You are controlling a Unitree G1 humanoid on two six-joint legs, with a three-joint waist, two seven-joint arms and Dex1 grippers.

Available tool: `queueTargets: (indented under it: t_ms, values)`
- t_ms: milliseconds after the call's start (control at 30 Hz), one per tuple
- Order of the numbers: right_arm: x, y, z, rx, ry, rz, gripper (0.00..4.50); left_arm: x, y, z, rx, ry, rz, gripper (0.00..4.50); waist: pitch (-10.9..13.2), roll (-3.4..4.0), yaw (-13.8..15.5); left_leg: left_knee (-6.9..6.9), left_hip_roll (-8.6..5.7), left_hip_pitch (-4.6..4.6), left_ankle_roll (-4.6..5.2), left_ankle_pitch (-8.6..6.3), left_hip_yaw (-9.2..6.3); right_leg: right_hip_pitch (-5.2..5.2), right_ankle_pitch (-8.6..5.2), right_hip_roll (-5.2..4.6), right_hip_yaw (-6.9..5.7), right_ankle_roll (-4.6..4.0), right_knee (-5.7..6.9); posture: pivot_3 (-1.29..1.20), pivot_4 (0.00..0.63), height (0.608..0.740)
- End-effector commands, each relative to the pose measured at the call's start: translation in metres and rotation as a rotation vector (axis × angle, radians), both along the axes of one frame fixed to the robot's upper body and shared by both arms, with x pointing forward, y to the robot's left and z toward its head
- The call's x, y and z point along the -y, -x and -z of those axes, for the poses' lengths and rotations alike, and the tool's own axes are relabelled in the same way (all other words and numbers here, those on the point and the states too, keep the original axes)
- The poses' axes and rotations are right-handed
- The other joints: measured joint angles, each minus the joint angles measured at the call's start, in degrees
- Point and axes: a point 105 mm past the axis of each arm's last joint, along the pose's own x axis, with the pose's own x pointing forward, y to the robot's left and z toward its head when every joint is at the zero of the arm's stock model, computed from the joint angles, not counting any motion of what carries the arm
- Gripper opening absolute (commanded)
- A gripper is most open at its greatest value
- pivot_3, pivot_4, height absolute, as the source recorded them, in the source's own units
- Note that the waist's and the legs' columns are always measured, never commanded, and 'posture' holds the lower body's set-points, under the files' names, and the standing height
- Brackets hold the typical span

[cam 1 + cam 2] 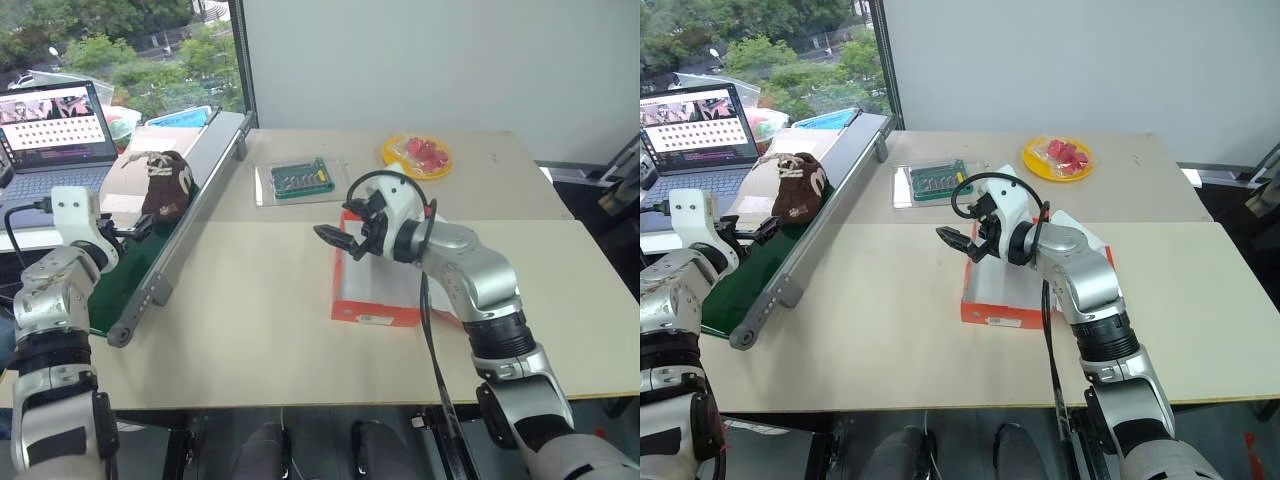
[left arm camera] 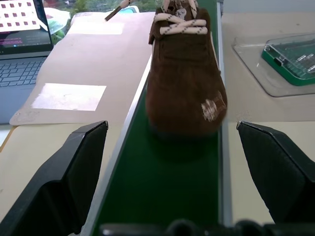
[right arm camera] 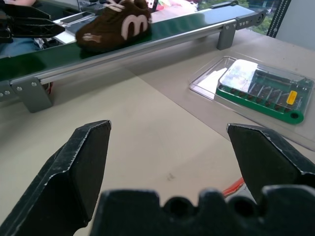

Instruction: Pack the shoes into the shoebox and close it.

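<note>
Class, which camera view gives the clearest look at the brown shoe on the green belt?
The left wrist view: the shoe sits close and centred, toe forward, laces plain. The right wrist view shows its side, further off. Both eye views show it small, from above.

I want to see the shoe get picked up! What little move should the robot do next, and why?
Probably ease the open left gripper forward around the brown shoe. The shoe sits on the green belt just ahead, lined up between the fingers, not yet touched.
</note>
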Motion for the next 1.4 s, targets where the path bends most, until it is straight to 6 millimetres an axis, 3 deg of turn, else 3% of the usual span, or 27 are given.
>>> queueTargets:
  t_ms: [33, 300, 400, 467, 733, 800, 867, 1033, 1133, 1300, 1400]
  values:
    - [0.003, 0.004, -0.014, 0.051, -0.008, 0.001, 4.48, -0.003, -0.004, -0.011, 0.024, -0.028, 0.009, 4.5, 0.0, 0.0, 0.0, 0.0, 0.0, 0.0, 0.0, 0.0, 0.0, 0.0, 0.0, 0.0, 0.0, 0.0, 0.0, 0.0, 0.15, 0.74]
    - [0.003, 0.003, -0.015, 0.057, 0.002, 0.004, 4.48, -0.006, -0.006, 0.014, -0.073, 0.029, 0.006, 4.5, 0.0, -0.01, -0.1, 0.0, 0.0, -0.01, 0.0, 0.0, 0.01, -0.02, 0.0, 0.01, 0.0, 0.0, 0.03, 0.0, 0.15, 0.74]
    - [0.003, 0.003, -0.015, 0.058, 0.004, 0.004, 4.5, -0.007, -0.005, 0.02, -0.096, 0.045, 0.009, 3.84, 0.0, -0.01, 0.1, 0.01, 0.0, -0.01, 0.0, 0.0, 0.02, -0.02, 0.0, 0.0, 0.0, 0.0, 0.05, 0.0, 0.15, 0.74]
    - [0.003, 0.003, -0.016, 0.058, 0.006, 0.004, 4.5, -0.006, -0.005, 0.02, -0.093, 0.057, 0.013, 3.04, 0.0, -0.01, 0.4, 0.04, 0.0, 0.0, -0.01, 0.01, -0.01, 0.0, 0.0, -0.01, -0.03, 0.0, 0.07, 0.0, 0.15, 0.74]
    - [0.002, 0.002, -0.016, 0.058, 0.008, 0.007, 4.5, 0.001, -0.007, 0.016, -0.069, 0.076, 0.018, 0.57, 0.0, -0.01, 0.7, 0.11, 0.0, 0.07, -0.07, 0.05, -0.05, 0.02, 0.0, -0.02, -0.05, -0.02, 0.06, 0.0, 0.15, 0.74]
    - [0.002, 0.002, -0.017, 0.057, 0.007, 0.009, 4.5, 0.003, -0.009, 0.006, -0.027, 0.083, 0.02, 0.23, 0.0, -0.01, 0.9, 0.12, 0.0, 0.07, -0.07, 0.06, -0.05, 0.02, 0.0, -0.02, -0.05, -0.02, 0.07, 0.0, 0.15, 0.74]
    - [0.003, 0.003, -0.017, 0.051, -0.004, 0.01, 4.5, 0.008, -0.011, -0.012, 0.036, 0.088, 0.033, 0.23, 0.0, -0.02, 1.0, 0.14, 0.0, 0.05, -0.07, 0.06, -0.06, 0.02, 0.01, -0.02, -0.06, -0.03, 0.07, 0.0, 0.15, 0.74]
    - [0.004, 0.002, -0.028, -0.019, -0.163, 0.017, 4.5, 0.054, -0.015, -0.077, 0.22, 0.137, 0.172, 0.23, 0.1, -0.28, 1.0, 0.14, 0.01, -0.29, -0.07, 0.05, -0.17, -0.16, 0.03, -0.03, -0.15, -0.02, 0.14, 0.0, 0.15, 0.74]
    - [0.005, -0.002, -0.048, -0.111, -0.392, 0.02, 4.5, 0.094, -0.015, -0.107, 0.293, 0.225, 0.263, 0.23, 0.1, -0.33, 0.9, 0.18, -0.02, -0.81, -0.11, 0.08, -0.18, -0.69, 0.1, -0.05, -0.12, 0.02, 0.2, 0.0, 0.15, 0.74]
    - [0.008, -0.004, -0.079, -0.272, -0.73, -0.027, 4.5, 0.17, -0.012, -0.14, 0.353, 0.407, 0.429, 0.23, 0.1, -0.33, 0.9, 0.18, -0.01, -0.81, -0.12, 0.08, -0.19, -0.68, 0.11, -0.06, -0.11, 0.03, 0.2, 0.0, 0.15, 0.74]
    - [0.007, -0.005, -0.089, -0.331, -0.861, -0.052, 4.5, 0.202, -0.015, -0.139, 0.31, 0.44, 0.479, 0.23, 0.1, -0.33, 0.7, 0.17, -0.02, -0.8, -0.11, 0.08, -0.19, -0.67, 0.12, -0.06, -0.11, 0.03, 0.19, 0.0, 0.15, 0.74]
